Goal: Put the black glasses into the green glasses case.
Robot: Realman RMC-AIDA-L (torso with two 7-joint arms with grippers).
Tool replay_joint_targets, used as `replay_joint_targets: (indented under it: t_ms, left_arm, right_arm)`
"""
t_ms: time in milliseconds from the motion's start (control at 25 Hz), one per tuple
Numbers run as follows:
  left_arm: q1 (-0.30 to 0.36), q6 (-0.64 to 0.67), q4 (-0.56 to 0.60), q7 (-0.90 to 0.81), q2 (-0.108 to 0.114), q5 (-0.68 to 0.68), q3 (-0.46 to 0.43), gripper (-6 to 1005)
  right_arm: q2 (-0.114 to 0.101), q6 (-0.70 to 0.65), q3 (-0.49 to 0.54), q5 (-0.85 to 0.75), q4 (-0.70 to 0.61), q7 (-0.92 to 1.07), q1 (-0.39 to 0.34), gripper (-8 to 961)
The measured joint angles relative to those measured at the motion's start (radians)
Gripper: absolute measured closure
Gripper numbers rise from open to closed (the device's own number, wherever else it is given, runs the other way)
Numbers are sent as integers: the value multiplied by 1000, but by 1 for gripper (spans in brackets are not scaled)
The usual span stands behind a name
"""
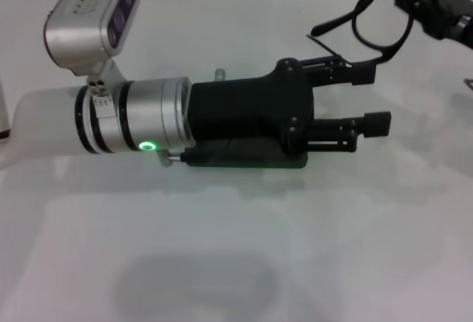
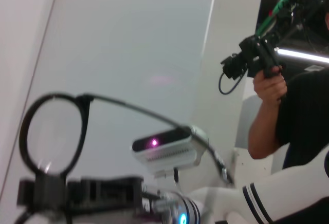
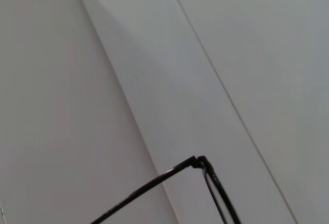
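Plain white table [image 1: 222, 263], nothing fancy. Left gripper [image 1: 366, 100] sits mid-frame, jaws released, hiding most of the green glasses case [image 1: 244, 161]. Right gripper [image 1: 436, 4], upper right, is clenched on the black glasses [image 1: 380, 23], up-right of the case.

black glasses [image 1: 373, 23], thin round frame, arms unfolded, raised off the worktop at far right, green glasses case [image 1: 244, 159] dark, flat, mostly hidden, centre of worktop
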Motion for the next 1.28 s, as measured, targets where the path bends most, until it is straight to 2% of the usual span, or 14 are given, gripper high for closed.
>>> replay_joint_targets:
  t_ms: [480, 840, 1280]
  left_arm:
    - [-3, 2, 6, 14, -2, 17, 1, 242]
    - [-7, 31, 9, 19, -4, -14, -3, 243]
    - [-17, 19, 9, 11, -6, -32, -2, 243]
  right_arm:
    - [-3, -63, -28, 32, 6, 32, -7, 852]
    - [-9, -47, -75, 14, 50, 77, -1, 852]
    - [-34, -39, -103, -37, 51, 207, 20, 853]
